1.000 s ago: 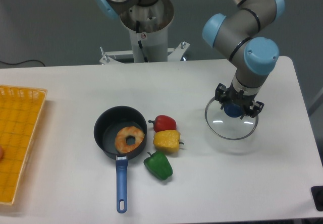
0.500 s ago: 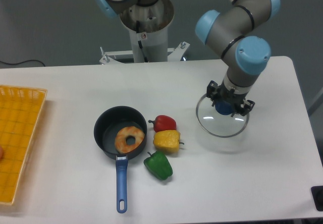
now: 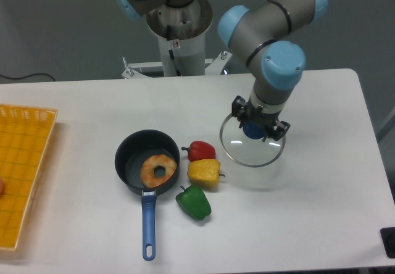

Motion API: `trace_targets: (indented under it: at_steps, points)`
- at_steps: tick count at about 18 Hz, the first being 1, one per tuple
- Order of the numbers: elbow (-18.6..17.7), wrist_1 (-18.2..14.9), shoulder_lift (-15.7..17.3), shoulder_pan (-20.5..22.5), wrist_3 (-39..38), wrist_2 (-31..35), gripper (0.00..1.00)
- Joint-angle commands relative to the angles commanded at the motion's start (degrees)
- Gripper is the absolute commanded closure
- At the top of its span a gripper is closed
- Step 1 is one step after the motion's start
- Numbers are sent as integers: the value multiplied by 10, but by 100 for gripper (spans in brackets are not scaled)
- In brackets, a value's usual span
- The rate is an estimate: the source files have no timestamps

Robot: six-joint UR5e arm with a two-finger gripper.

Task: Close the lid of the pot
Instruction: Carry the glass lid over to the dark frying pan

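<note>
The pot [image 3: 137,153] is a small dark saucepan with a long blue handle pointing toward the front edge; it sits left of centre with a ring-shaped pastry [image 3: 158,169] inside. The lid [image 3: 252,149], clear glass with a metal rim, hangs in the air to the right of the pot, above the table. My gripper [image 3: 253,129] is shut on the lid's blue knob, which is mostly hidden between the fingers. The lid is well right of the pot, past the peppers.
A red pepper [image 3: 200,150], a yellow pepper [image 3: 204,171] and a green pepper [image 3: 194,202] lie between pot and lid. A yellow basket [image 3: 24,169] stands at the left edge. The robot base [image 3: 179,33] is at the back.
The gripper has carried the lid leftward and slightly up, from the right side of the table toward the peppers. Pot and peppers have not moved.
</note>
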Motion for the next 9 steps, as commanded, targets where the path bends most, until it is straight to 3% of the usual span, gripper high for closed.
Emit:
trace_targets:
  at_steps: [9]
  points:
    - [-1, 1, 11, -49, -68, -7, 57]
